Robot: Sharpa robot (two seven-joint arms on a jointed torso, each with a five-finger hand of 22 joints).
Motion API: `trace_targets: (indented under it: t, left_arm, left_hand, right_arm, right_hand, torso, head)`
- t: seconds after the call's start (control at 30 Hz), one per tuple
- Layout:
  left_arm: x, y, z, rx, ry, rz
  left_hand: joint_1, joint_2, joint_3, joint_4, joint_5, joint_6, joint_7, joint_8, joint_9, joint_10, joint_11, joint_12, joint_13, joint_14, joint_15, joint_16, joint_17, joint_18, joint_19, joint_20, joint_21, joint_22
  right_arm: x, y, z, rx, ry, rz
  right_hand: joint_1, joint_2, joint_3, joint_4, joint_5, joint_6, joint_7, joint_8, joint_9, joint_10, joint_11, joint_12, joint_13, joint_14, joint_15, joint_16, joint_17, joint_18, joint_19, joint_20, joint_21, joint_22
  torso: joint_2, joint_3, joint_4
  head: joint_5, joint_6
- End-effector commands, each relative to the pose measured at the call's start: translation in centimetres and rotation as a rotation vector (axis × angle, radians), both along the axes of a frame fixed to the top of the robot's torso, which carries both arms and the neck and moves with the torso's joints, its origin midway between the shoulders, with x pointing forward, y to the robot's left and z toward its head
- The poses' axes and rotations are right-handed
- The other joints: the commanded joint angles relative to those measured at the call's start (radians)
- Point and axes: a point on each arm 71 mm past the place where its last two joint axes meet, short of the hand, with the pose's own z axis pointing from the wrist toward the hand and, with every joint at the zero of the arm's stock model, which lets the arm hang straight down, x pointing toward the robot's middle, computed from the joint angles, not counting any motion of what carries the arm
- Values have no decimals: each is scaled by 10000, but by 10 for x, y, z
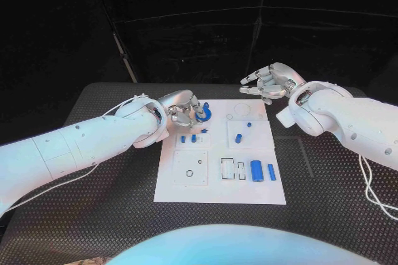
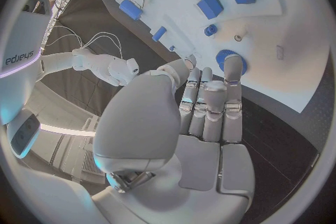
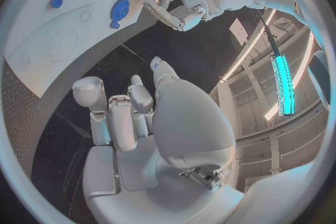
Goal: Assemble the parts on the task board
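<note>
While the left hand (image 1: 184, 108) sits over the far-left corner of the task board (image 1: 189, 191), its fingertips (image 2: 233, 61) are at the blue gear (image 1: 203, 112) there. Not a pinch, the fingers are apart, but any contact is hidden, so can't tell if they're touching the gear or not; it lies on the board. The right hand (image 1: 270, 81) hovers off the board's far-right corner, fingers loosely curled and apart, holding nothing, likely parked clear of the left's work. Remaining parts relative to the board: small blue pegs (image 1: 188, 138) mid-left, more pegs (image 1: 238, 138) mid-right, and a blue cylinder (image 1: 256, 171) and blue bar (image 1: 271, 172) lying loose near the right edge, by the outlined slots (image 1: 227, 168). Early stage, I'd say.
</note>
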Motion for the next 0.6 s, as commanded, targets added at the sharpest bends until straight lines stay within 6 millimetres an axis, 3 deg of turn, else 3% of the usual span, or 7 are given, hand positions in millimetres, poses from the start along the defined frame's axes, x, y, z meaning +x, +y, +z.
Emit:
trace_targets:
  t: [0.03, 0.6]
  left_arm:
    - [0, -7, -4, 1087, 327, -673]
    - [15, -34, -9, 2541, 102, -877]
  left_hand:
    - [-36, 19, -153, -13, 10, 66, -42, 38, -5, 64, -42, 132, 48, -65, 12, 13, 49, 149, -64, -23, -50, 19]
    - [-66, 66, -768, 22, 10, 146, -68, 33, -40, 74, -114, 516, 215, -10, -38, 220, 273, 127, 4, -59, 7, 105]
  right_arm:
    - [0, 1, 1, 35, -4, 73]
    - [0, 4, 1, 53, 0, 110]
  right_hand:
    - [-48, 52, -59, 16, -55, 45, -20, 23, -4, 25, -32, 55, -11, 534, -55, -29, 327, 101, 4, -32, -69, -2]
    - [-48, 52, -59, 16, -55, 45, -20, 23, -4, 25, -32, 55, -11, 534, -55, -29, 327, 101, 4, -32, -69, -2]
  torso:
    - [8, 2, -7]
    - [6, 1, 3]
  head:
    - [-28, 1]
    - [-53, 18]
